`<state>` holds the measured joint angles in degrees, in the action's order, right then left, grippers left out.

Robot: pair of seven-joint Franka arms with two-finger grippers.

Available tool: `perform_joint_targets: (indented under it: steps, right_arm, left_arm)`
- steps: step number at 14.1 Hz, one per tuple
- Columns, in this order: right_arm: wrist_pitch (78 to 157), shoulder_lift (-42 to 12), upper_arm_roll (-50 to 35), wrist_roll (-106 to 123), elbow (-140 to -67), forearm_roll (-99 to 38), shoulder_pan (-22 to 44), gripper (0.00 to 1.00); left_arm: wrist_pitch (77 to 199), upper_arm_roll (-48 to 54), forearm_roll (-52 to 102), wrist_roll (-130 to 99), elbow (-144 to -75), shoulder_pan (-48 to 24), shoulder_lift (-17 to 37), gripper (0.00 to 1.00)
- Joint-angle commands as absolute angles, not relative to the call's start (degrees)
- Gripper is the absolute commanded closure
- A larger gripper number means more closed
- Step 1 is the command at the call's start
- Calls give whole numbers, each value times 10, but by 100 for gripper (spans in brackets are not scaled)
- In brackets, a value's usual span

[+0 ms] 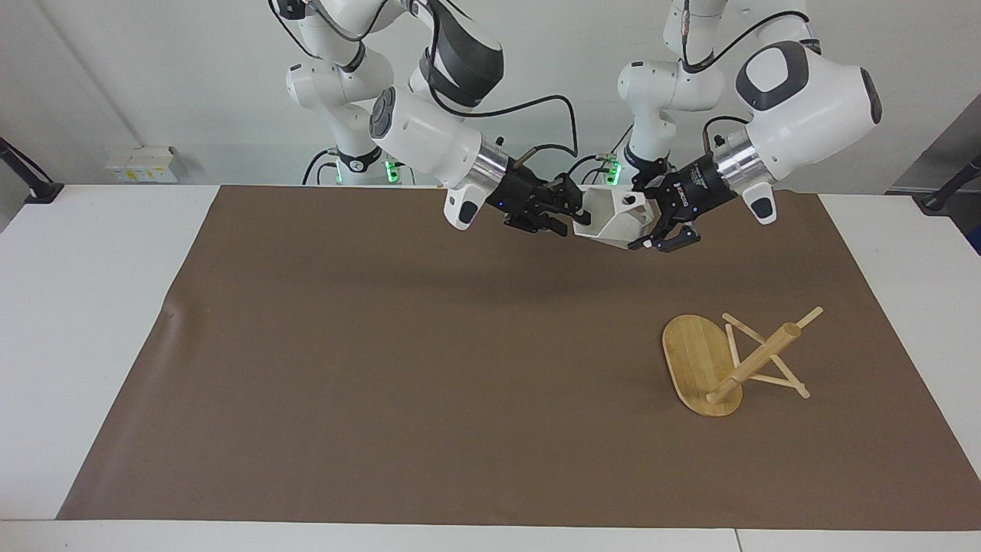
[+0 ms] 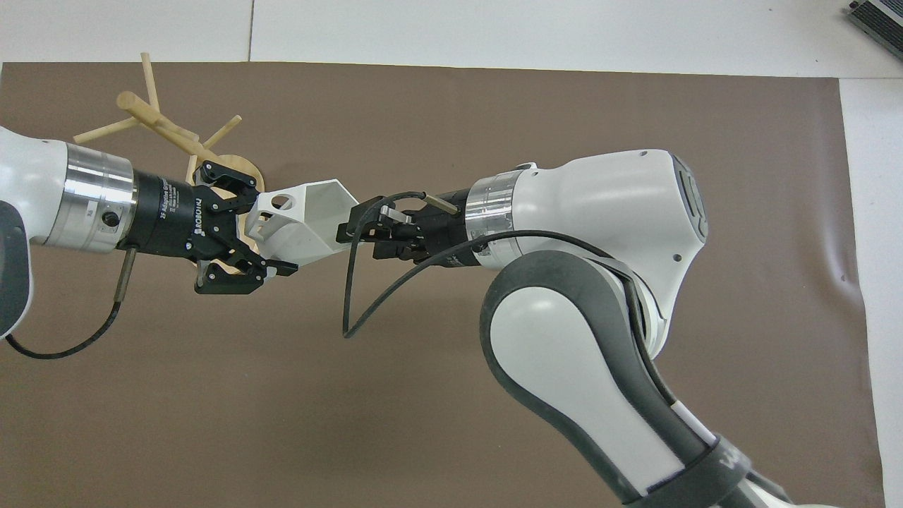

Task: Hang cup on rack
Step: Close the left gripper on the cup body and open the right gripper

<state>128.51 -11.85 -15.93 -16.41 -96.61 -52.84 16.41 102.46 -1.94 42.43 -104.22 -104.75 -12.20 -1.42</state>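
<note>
The white faceted cup (image 1: pixel 613 215) (image 2: pixel 303 219) hangs on its side in the air over the brown mat, near the robots' edge. My left gripper (image 1: pixel 642 218) (image 2: pixel 264 229) is shut on its handle end. My right gripper (image 1: pixel 573 211) (image 2: pixel 353 229) is open at the cup's open rim, with its fingertips spread beside the rim. The bamboo rack (image 1: pixel 693 360) (image 2: pixel 159 123) sits on the mat toward the left arm's end. Its post (image 1: pixel 755 360) slants in both views, and I cannot tell whether it stands upright. In the overhead view the left gripper covers most of its base.
The brown mat (image 1: pixel 383 368) covers most of the white table (image 1: pixel 92 307). A black cable (image 2: pixel 381 289) loops down from the right arm's wrist beside the cup.
</note>
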Motion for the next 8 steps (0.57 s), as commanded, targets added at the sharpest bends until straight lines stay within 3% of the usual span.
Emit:
perform_joint_targets:
  steps: [1,5,8]
  right_arm:
    - [1308,-107,-162,-173,-980,-539,166,0]
    - [1310,-110,-159,-165,-978,-531,165,0]
    - [1309,-111,-156,-149,-978,-486,150,0]
  left_arm:
    - [1047,-18,423,-1059,-1070,-120,-33,100]
    - [1084,-18,395,-1124,-1083,-119,-33,100]
    - [1163,-18,388,-1138,-1145,-119,-57,100]
